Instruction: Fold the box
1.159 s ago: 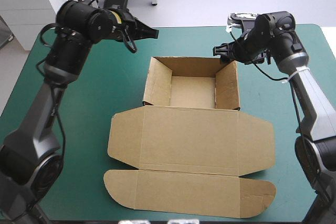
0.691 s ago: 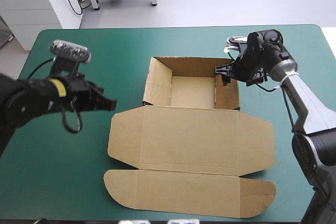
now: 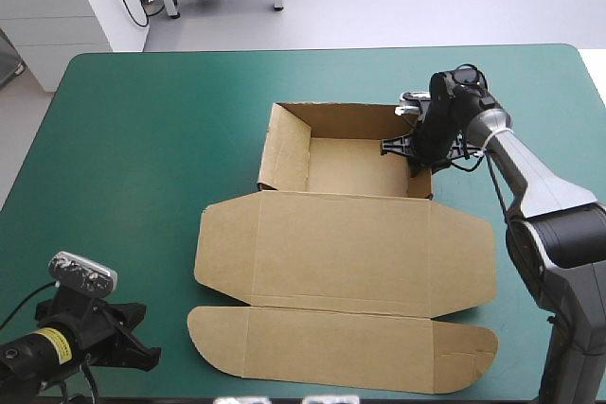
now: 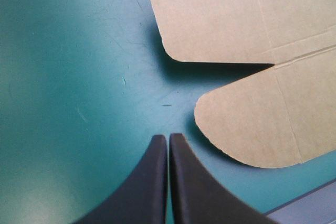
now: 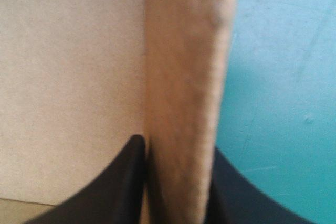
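The brown box (image 3: 346, 253) lies mid-table as an open tray with its walls raised at the far side and its lid and front flaps flat toward the near edge. My right gripper (image 3: 414, 146) straddles the tray's right wall (image 5: 184, 77), one black finger inside and one outside; the right gripper (image 5: 176, 150) is closing on that wall. Low over the teal-green cover at the near left corner, my left gripper (image 3: 142, 355) is shut and holds nothing. The left gripper (image 4: 168, 139) points toward the box's rounded near-left flap (image 4: 252, 124), a short gap away.
Bare teal-green cover (image 3: 142, 139) stretches left of the box and beyond its far wall. The table's near edge (image 4: 304, 203) runs close beside the left gripper.
My left arm swung from the far left of the table down to its near left corner. The right gripper moved in and down onto the tray's right wall.
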`<state>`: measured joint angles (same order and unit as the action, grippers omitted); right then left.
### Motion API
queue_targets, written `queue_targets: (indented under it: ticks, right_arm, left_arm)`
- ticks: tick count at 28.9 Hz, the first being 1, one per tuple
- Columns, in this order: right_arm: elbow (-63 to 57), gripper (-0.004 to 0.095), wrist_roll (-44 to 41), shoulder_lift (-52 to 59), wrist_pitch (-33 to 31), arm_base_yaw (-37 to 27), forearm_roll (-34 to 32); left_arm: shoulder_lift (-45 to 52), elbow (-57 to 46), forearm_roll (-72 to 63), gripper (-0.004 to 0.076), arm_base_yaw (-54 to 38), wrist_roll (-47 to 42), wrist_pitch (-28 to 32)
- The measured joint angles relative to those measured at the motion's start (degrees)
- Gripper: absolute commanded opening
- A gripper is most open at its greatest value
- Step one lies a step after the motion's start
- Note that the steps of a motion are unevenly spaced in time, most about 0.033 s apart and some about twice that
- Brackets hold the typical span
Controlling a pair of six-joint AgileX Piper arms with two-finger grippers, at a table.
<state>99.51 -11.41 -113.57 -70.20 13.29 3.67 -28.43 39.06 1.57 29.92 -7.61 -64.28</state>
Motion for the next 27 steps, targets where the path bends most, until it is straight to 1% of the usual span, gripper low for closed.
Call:
queue_targets:
  ticks: [5, 9, 12, 17, 21, 25, 27]
  right_arm:
    - [6.2, -0.0021, 0.45, 0.05, -0.59, -0.6, 0.04]
    - [13.24, -0.0021, 2.48, 1.73, -0.9, -3.24, -0.03]
    - [17.54, -0.0021, 4.9, 5.82, -0.84, -9.06, -0.03]
    - [18.46, -0.0021, 8.0, 11.87, -1.39, -21.01, -1.34]
    - [18.46, -0.0021, 8.38, 13.2, -1.39, -30.42, -2.25]
    - [18.27, -0.0021, 8.71, 13.08, -1.39, -36.7, -2.61]
    - [17.98, -0.0021, 9.28, 12.66, -1.39, -38.43, -2.61]
  left_arm:
    - [2.54, -1.74, -0.79, -0.0008, 0.0, 0.0, 0.2]
    - [2.86, -1.74, -1.13, -0.0008, 0.0, 0.0, 0.47]
    - [2.87, -1.74, -1.25, -0.0008, 0.0, 0.0, 0.65]
    - [2.92, -1.74, -1.19, -0.0008, 0.0, 0.0, 0.75]
    - [2.92, -1.74, -1.19, -0.0008, 0.0, 0.0, 0.75]
    - [2.92, -1.74, -1.19, -0.0008, 0.0, 0.0, 0.75]
    - [2.92, -1.74, -1.14, -0.0008, 0.0, 0.0, 0.75]
